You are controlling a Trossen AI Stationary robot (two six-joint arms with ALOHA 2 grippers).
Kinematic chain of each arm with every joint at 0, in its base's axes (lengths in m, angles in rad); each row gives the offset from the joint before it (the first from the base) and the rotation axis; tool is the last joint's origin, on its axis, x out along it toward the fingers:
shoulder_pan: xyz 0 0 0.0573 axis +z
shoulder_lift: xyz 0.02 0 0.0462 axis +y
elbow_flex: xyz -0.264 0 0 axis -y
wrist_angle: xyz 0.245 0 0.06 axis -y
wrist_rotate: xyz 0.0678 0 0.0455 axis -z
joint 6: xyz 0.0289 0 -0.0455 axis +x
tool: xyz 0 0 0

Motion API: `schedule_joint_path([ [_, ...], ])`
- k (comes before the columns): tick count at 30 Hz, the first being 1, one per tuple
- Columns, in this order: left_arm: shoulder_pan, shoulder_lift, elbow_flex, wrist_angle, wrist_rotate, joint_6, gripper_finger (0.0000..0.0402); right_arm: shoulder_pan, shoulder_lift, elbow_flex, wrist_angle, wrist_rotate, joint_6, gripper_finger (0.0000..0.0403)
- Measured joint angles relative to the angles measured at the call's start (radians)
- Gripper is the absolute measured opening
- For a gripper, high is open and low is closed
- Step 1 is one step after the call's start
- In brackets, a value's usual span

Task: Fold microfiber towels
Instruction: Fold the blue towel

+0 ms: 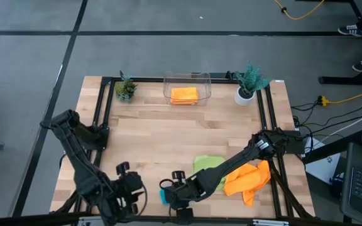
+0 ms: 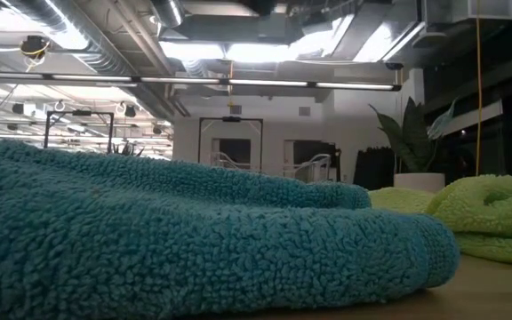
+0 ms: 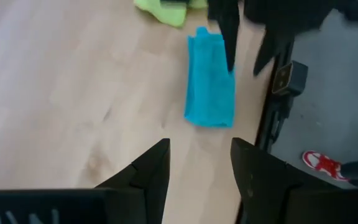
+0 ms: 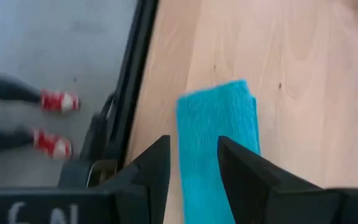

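Looking at the folded blue towel (image 4: 216,149) by the table's (image 1: 168,141) near edge: my right gripper (image 4: 191,165) hovers above it, fingers apart, holding nothing; left gripper (image 3: 197,165) beside it, open, empty.

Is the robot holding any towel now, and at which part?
Nothing is held. The right hand hangs open over the folded teal towel; the left hand is open nearby.

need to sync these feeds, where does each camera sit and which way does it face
High: above the table, facing down; both arms show.
Low: at tabletop height, facing across the teal towel into the room; no arm shows.
Left wrist: past its own fingers toward the teal towel.
Right wrist: own fingers over it.
All four share that towel.
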Motion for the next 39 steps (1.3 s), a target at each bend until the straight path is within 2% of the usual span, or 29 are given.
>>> schedule_joint_path([
  [3,-0.020,-0.030,0.000,-0.020,-0.017,-0.001,0.0161,0.000,0.000,-0.100,0.155,0.009,0.080,0.0136],
  [6,-0.045,-0.038,0.000,-0.034,-0.023,0.005,0.0161,0.000,0.000,-0.200,0.358,0.045,0.086,0.0136],
  [11,-0.085,-0.039,0.000,-0.084,-0.025,0.006,0.0161,0.014,0.000,-0.364,0.770,0.165,0.034,0.0136],
  [14,-0.104,-0.039,0.000,-0.108,-0.025,0.005,0.0161,0.027,0.000,-0.446,0.897,0.227,0.087,0.0136],
  [19,-0.127,-0.039,0.000,-0.136,-0.025,0.005,0.0161,0.065,0.000,-0.491,0.924,0.314,0.151,0.0136],
  [25,-0.130,-0.039,-0.001,-0.148,-0.025,0.005,0.0161,0.094,-0.002,-0.487,0.923,0.444,0.140,0.0136],
  [29,-0.129,-0.039,-0.001,-0.154,-0.025,0.005,0.0161,0.106,-0.023,-0.490,0.876,0.547,0.168,0.0136],
  [35,-0.129,-0.039,-0.001,-0.166,-0.025,0.006,0.0161,0.138,-0.156,-0.537,0.671,0.667,0.221,0.0135],
  [39,-0.129,-0.039,-0.001,-0.172,-0.025,0.005,0.0161,0.154,-0.286,-0.630,0.589,0.722,0.262,0.0135],
])
